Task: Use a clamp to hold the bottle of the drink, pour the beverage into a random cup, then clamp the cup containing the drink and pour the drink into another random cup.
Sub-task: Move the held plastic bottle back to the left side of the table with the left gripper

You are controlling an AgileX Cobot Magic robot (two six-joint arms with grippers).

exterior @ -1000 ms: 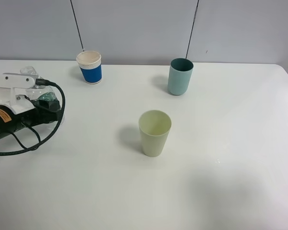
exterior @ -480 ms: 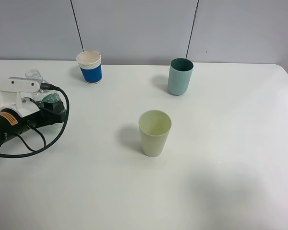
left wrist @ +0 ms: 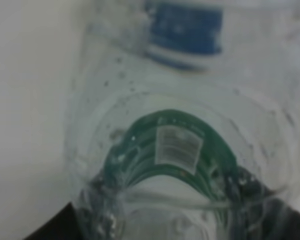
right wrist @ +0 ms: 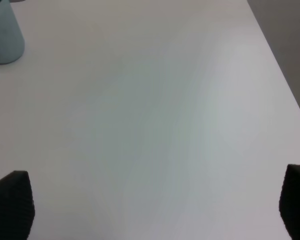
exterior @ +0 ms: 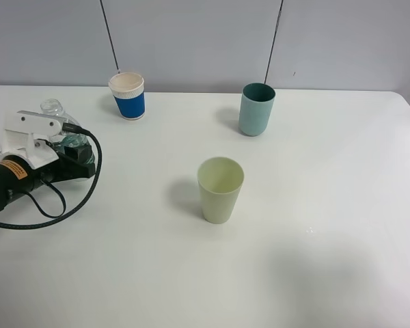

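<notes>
The bottle of the drink (exterior: 63, 135), clear with a green label, is held at the table's left side with my left gripper (exterior: 70, 149) shut on it. It fills the left wrist view, where the green label (left wrist: 176, 150) and droplets inside the bottle show up close. The teal-blue cup (exterior: 257, 109) stands at the back, right of centre. The pale yellow-green cup (exterior: 220, 190) stands in the middle of the table, well right of the bottle. My right gripper (right wrist: 152, 207) is open over bare table, with the teal-blue cup (right wrist: 3, 35) far off; the exterior view does not show it.
A blue-and-white paper cup (exterior: 128, 96) stands at the back left, just beyond the bottle. A black cable (exterior: 75, 205) loops from the left arm onto the white table (exterior: 314, 239). The table's right edge (right wrist: 280, 75) runs past the right gripper.
The left arm has shifted a little to the right with the bottle in its grip. The cups have not moved.
</notes>
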